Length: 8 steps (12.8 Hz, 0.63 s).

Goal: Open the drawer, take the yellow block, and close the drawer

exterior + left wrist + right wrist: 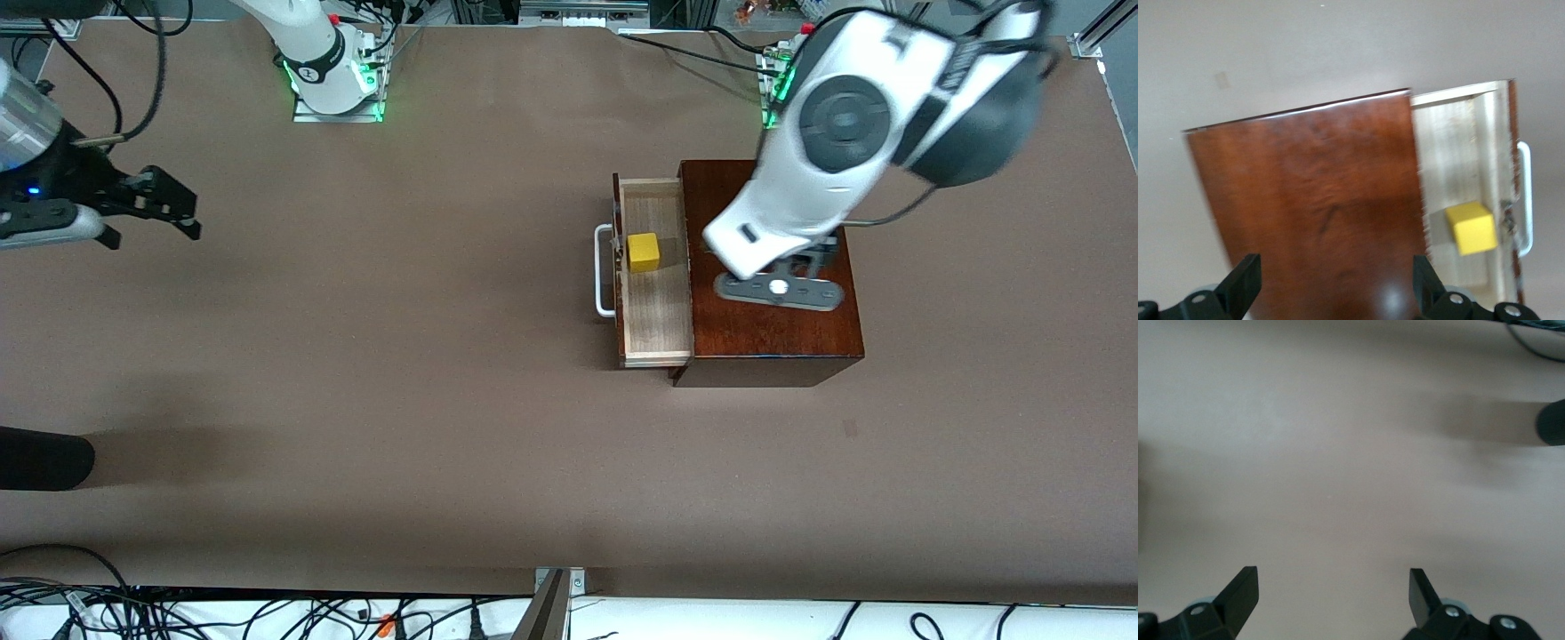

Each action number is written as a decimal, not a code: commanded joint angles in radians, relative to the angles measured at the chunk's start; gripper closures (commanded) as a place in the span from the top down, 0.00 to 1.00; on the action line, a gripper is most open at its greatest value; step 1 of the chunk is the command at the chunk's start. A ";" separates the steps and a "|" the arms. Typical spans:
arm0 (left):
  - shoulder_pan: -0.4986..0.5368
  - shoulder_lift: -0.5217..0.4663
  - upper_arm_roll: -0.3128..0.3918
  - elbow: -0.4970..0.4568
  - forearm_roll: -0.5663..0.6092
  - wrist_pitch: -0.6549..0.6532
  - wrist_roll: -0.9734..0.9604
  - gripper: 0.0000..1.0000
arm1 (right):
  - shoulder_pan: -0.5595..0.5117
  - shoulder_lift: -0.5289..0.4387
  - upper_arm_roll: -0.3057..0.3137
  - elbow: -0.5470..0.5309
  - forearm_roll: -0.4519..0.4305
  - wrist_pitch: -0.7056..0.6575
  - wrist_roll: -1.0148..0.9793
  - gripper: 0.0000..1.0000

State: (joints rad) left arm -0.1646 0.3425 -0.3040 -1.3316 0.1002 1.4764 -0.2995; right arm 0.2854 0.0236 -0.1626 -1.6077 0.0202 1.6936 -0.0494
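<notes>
Front view shows the small bright yellow cube (643, 252) lying in the open pale-wood drawer (656, 316) of the glossy reddish-brown box (773, 333). Left gripper (1335, 283) hovers over the box, right gripper (169, 206) waits over bare table (400, 356); both spread wide, holding nothing.

The box (782, 329) stands on the desk (400, 356) toward the left arm's end. Its drawer (656, 302) is pulled out toward the right arm's end, with the handle (603, 271) at its front. The block (644, 252) lies in the drawer. The left gripper (1335, 280) hangs over the box top, the right gripper (169, 209) over bare desk at the right arm's end.
</notes>
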 commanded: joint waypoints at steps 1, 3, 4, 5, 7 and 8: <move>0.150 -0.066 -0.014 -0.017 -0.089 -0.071 0.176 1.00 | 0.070 0.035 0.027 0.020 0.009 -0.029 -0.024 1.00; 0.232 -0.089 -0.014 -0.017 -0.093 -0.099 0.285 1.00 | 0.168 0.045 0.063 0.017 0.009 -0.032 -0.110 1.00; 0.244 -0.114 0.011 -0.032 -0.105 -0.096 0.336 1.00 | 0.225 0.051 0.075 0.020 0.004 -0.029 -0.113 1.00; 0.240 -0.153 0.053 -0.056 -0.108 -0.093 0.342 1.00 | 0.283 0.074 0.078 0.023 0.004 -0.023 -0.119 1.00; 0.197 -0.241 0.158 -0.163 -0.116 -0.024 0.336 1.00 | 0.423 0.123 0.080 0.025 -0.005 0.026 -0.203 1.00; 0.171 -0.291 0.196 -0.235 -0.114 0.064 0.329 1.00 | 0.484 0.143 0.080 0.025 -0.026 0.058 -0.205 1.00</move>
State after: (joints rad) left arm 0.0585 0.1871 -0.1816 -1.3957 0.0113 1.4218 0.0208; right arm 0.6712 0.1186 -0.0685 -1.6070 0.0201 1.7155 -0.2021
